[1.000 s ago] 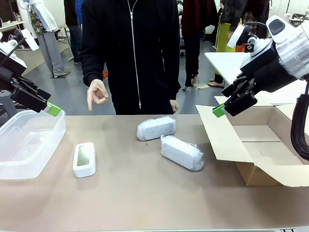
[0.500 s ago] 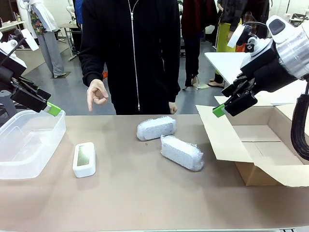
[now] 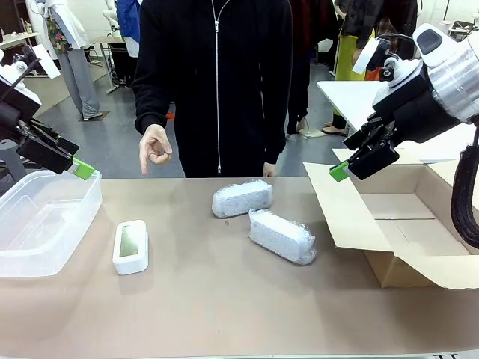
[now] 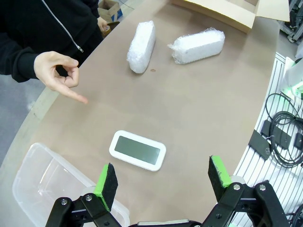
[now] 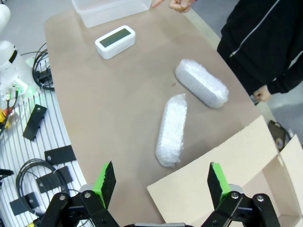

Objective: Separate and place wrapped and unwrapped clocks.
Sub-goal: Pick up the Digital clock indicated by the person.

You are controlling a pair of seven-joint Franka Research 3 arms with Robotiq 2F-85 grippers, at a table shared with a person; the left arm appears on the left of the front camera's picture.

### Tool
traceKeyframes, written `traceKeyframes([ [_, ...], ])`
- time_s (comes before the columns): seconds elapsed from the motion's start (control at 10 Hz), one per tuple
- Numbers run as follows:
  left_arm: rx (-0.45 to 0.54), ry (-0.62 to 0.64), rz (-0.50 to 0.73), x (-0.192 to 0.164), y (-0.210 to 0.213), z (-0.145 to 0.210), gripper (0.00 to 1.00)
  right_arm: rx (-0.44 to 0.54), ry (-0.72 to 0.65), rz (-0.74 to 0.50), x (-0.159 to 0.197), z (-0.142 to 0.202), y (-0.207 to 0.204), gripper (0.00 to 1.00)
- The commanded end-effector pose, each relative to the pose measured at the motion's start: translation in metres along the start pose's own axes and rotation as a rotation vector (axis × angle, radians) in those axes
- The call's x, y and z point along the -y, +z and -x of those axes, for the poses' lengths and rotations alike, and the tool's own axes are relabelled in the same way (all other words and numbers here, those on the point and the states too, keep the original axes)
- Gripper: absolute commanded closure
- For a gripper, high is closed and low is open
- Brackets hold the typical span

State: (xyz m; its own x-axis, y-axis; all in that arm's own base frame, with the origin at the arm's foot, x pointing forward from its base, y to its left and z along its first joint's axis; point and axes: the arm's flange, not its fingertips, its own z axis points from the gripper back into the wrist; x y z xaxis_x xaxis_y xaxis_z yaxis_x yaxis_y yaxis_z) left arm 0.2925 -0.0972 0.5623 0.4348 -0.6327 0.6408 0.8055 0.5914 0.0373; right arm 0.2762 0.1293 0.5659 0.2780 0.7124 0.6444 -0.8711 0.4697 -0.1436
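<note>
Unwrapped clock (image 3: pixel 130 247) lies screen-up, left of two bubble-wrapped bundles (image 3: pixel 242 198) (image 3: pixel 281 235).

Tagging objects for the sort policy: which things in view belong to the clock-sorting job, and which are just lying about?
Job:
- far bubble-wrapped bundle
- near bubble-wrapped bundle
- bare white clock
- clear plastic bin and open cardboard box, likely the two drop spots

Lying about:
- black cables and black plates off the table edge
- person's hand, raised at the far side, touching nothing

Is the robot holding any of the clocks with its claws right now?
Nothing is held. The left claw and the right claw are both open and empty.
</note>
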Motion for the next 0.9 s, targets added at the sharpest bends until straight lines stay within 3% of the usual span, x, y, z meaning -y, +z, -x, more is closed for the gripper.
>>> traceKeyframes([
  [0.0,-0.023,0.132,-0.079,0.006,-0.012,-0.013,0.00,0.001,0.000,-0.015,-0.001,0.001,0.000,0.00],
  [0.2,-0.155,0.385,-0.289,0.011,-0.026,-0.031,0.00,0.001,0.000,-0.015,-0.001,0.001,0.000,0.00],
  [0.4,-0.266,0.749,-0.320,0.005,-0.036,-0.044,0.00,0.001,0.000,-0.015,-0.001,0.001,0.000,0.00],
  [0.5,-0.399,0.885,-0.381,-0.005,-0.048,-0.045,0.00,0.001,0.000,-0.015,-0.001,0.001,0.000,0.00],
  [0.6,-0.477,0.954,-0.353,-0.011,-0.056,-0.044,0.00,0.001,0.000,-0.015,-0.001,0.001,0.000,0.00],
  [0.8,-0.505,0.997,-0.261,-0.025,-0.074,-0.036,0.00,0.001,0.000,-0.015,-0.001,0.001,0.000,0.00],
])
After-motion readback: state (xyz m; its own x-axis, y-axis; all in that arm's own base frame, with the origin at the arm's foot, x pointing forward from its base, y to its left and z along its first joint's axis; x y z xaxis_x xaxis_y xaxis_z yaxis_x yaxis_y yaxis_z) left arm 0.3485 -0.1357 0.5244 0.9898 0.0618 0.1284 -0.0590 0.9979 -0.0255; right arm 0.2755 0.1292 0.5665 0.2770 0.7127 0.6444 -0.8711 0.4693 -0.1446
